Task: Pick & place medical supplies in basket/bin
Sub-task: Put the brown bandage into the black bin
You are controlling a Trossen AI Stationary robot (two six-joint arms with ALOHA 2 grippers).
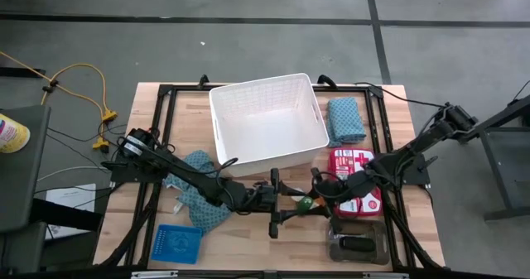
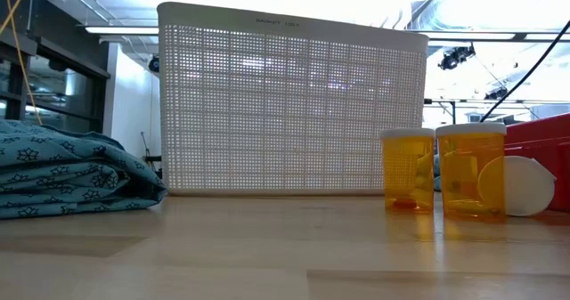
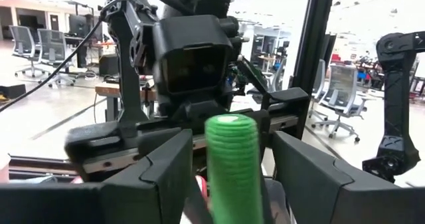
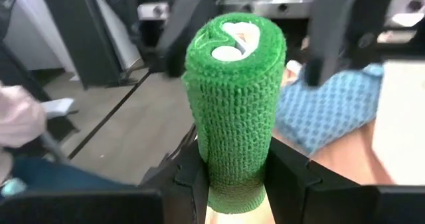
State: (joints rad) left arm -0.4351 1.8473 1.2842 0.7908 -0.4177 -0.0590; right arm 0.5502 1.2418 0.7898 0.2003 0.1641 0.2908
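Claws met near the front middle of the tabletop [image 1: 248, 250], just in front of the white basket [image 1: 267, 120]. We saw the right claw [image 4: 234, 177] clamped on the lower end of a green bandage roll [image 4: 234, 98], holding it upright. We saw the left claw [image 3: 232, 167] facing it with its fingers [image 3: 156, 177] spread apart on either side of the same roll, gaps showing on both sides, gripping nothing. One teal patterned cloth [image 1: 201, 194] lay under the left arm, another [image 1: 345, 118] beside the basket. Two orange pill bottles [image 2: 441, 170] stood in front of the basket.
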